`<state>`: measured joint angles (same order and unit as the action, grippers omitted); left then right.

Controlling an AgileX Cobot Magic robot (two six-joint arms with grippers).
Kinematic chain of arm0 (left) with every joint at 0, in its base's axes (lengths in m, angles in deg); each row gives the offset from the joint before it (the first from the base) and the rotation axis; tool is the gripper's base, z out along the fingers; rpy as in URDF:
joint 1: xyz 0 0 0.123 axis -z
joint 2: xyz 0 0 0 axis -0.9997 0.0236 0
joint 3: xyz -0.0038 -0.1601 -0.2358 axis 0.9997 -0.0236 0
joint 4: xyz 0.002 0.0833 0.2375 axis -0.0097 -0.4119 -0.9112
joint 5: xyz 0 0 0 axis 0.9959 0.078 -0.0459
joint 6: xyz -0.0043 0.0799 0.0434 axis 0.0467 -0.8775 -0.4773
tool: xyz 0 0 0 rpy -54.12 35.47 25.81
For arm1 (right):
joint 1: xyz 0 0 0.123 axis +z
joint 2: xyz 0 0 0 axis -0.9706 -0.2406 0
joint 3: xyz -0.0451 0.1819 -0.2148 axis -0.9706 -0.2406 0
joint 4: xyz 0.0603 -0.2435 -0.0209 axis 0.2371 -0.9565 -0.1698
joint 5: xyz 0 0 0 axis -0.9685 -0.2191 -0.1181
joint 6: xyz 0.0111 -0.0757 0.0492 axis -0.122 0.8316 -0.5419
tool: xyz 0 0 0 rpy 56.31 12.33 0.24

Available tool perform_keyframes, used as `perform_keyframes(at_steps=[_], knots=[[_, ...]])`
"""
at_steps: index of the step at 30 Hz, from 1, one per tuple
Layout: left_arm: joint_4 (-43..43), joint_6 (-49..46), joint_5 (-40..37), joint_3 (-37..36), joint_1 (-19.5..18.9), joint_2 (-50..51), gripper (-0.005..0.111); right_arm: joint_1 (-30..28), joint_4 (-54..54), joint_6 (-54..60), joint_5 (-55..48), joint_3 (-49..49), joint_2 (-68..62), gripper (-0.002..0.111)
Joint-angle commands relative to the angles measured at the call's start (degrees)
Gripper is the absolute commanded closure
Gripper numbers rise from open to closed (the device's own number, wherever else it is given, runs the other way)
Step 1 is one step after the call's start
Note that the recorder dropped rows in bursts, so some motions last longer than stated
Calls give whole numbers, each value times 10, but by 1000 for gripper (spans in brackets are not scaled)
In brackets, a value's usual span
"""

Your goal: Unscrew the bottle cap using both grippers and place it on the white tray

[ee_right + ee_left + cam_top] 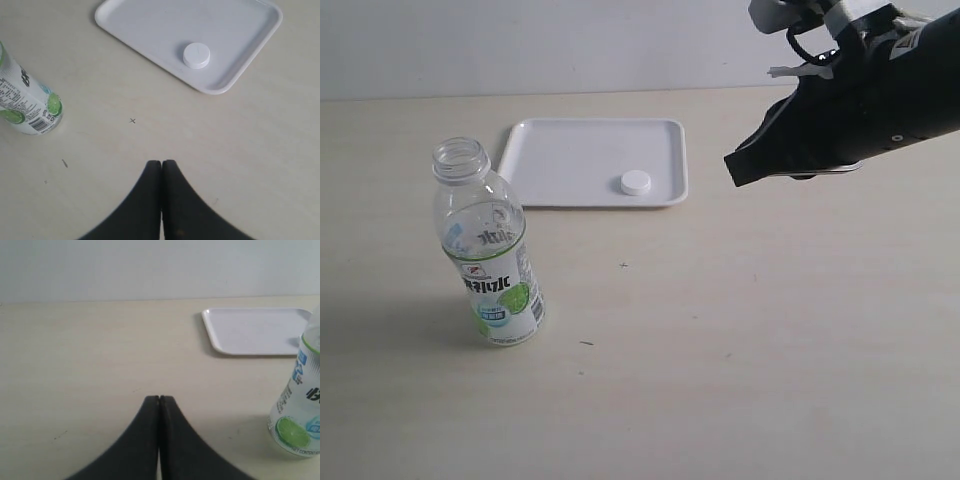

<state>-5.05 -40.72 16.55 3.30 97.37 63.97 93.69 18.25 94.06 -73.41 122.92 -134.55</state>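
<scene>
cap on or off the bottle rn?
Off. The bottle stands upright with its threaded neck bare; the bottle cap lies inside the white tray.

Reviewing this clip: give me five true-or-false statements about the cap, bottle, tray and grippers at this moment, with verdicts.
1. The cap lies in the tray. True.
2. The bottle lies on its side. False: it stands upright, neck open.
3. The right gripper holds the cap. False: it is shut on nothing, clear of the tray.
4. The left gripper is shut and empty. True.
5. The bottle stands in the tray. False: it stands on the table beside the tray.
</scene>
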Motion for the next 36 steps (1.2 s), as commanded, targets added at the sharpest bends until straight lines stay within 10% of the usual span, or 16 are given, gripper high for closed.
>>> perform_keyframes(at_steps=[1,36], knots=[[2,6,7,-4,-2,-4,107,-2,2,-2,6,-1,4,108],[2,4,-1,-4,-2,-4,107,-2,3,-2,20,-4,4,108]])
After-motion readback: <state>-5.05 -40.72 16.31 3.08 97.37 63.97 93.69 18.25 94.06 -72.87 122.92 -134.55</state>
